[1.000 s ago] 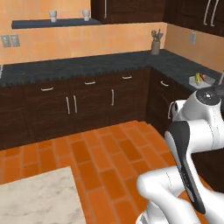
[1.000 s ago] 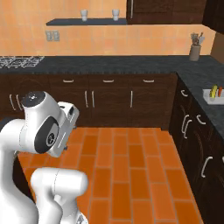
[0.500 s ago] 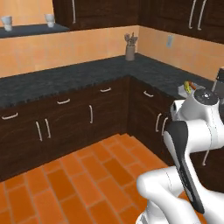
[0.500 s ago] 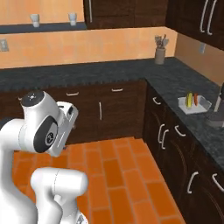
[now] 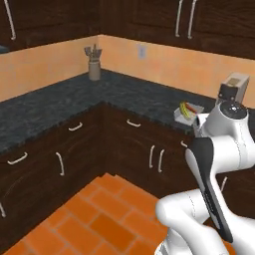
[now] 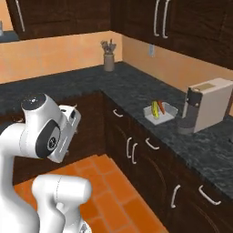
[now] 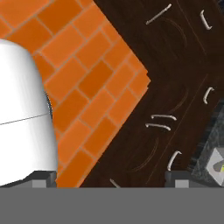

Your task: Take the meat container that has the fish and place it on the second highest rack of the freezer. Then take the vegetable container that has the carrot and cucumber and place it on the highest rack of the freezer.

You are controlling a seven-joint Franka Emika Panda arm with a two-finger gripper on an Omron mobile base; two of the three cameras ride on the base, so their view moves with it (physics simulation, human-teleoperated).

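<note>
Robot arm (image 6: 48, 136) is waiting w/ claw open & empty, while the tray (image 6: 160, 112) of veg is sitting on the counter (image 6: 136, 98) just beside the coffee machine (image 6: 207, 110), so reaching too fast is probably risking knocking that machine.

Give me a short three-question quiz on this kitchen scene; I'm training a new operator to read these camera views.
1. True or false: the shallow white container with the orange carrot sits on the dark speckled counter.
2. What stands right beside it? A) beige coffee machine B) kettle C) toaster
3. Fill in: the grey utensil holder stands in the counter's ____.

Key: 1 true; 2 A; 3 corner.
</note>
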